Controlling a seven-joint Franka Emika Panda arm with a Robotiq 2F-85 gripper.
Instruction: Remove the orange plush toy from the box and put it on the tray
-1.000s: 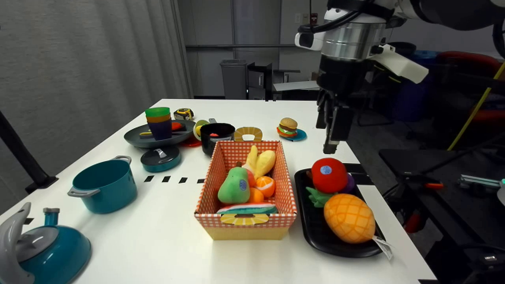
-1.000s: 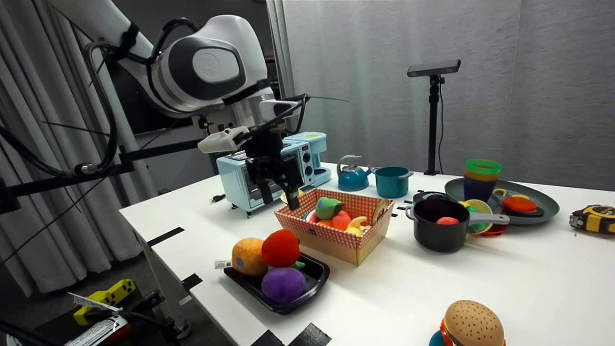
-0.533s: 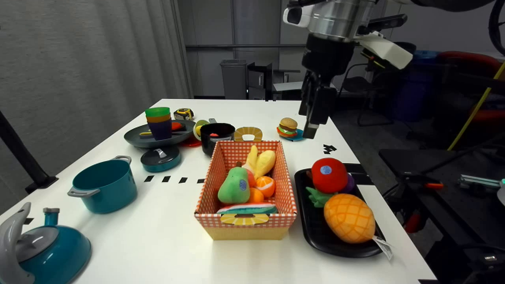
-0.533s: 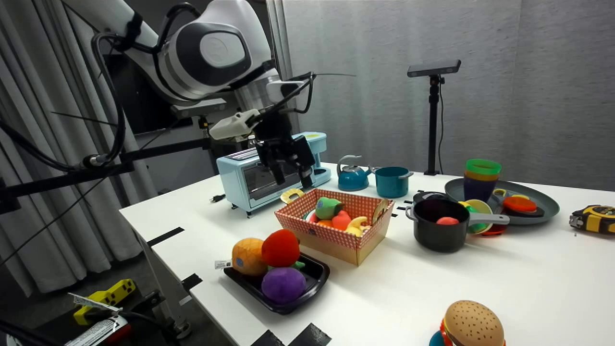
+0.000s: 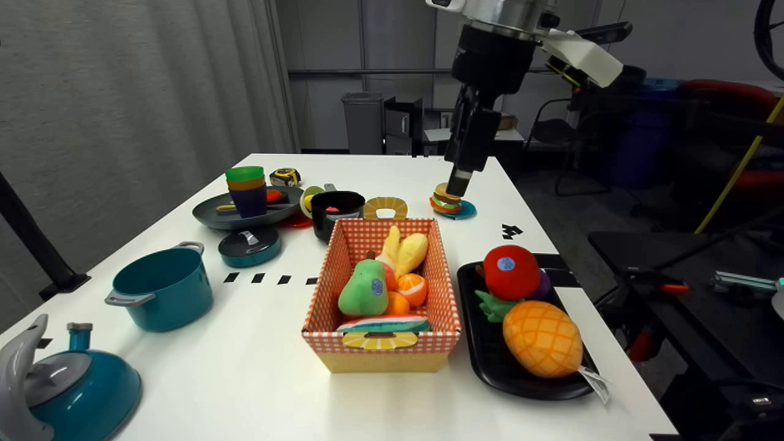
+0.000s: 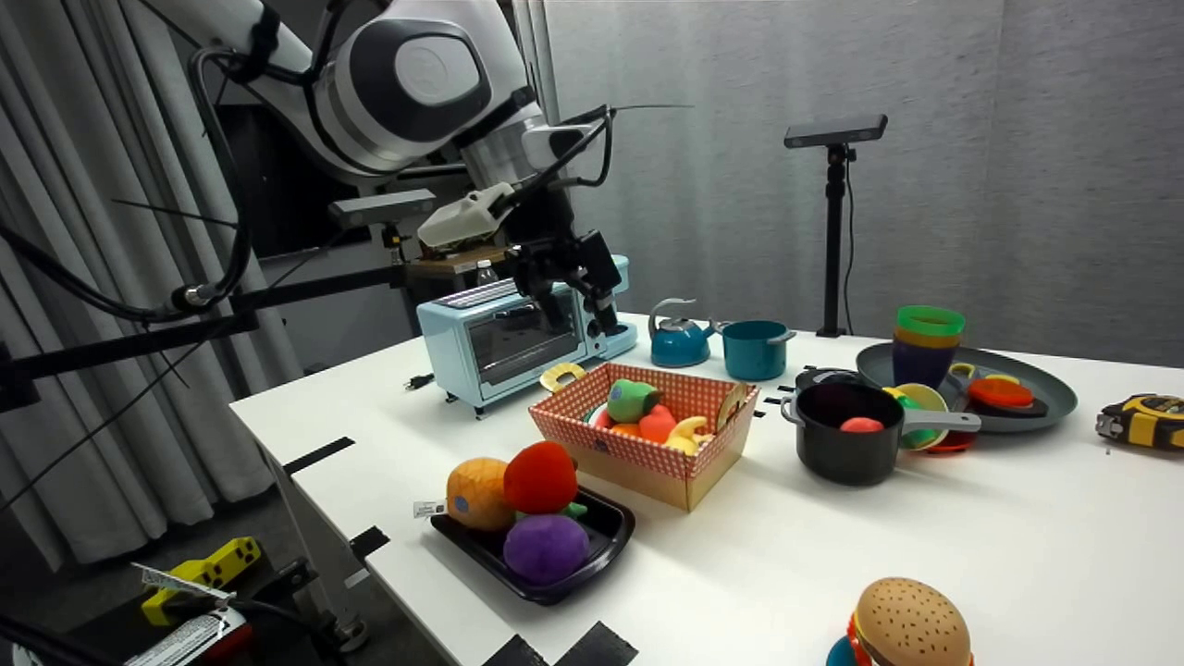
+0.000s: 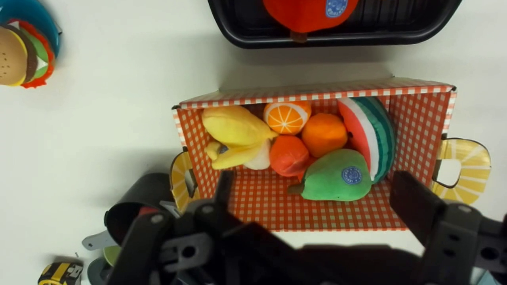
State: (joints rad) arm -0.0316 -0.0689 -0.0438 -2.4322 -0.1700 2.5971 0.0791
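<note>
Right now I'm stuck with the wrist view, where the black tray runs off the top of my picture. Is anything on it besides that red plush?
Observer: Yes. Both exterior views show a purple plush and a plush pineapple on the tray too.
Visitor: And the claw thing? I can't judge height from here. Is it touching the box?
Observer: No. In both exterior views the claw hangs higher than the box's rim, with a visible gap between them.

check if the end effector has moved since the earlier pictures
Yes: in an exterior view, the end effector has moved up and picture-left, away from the tray.
</note>
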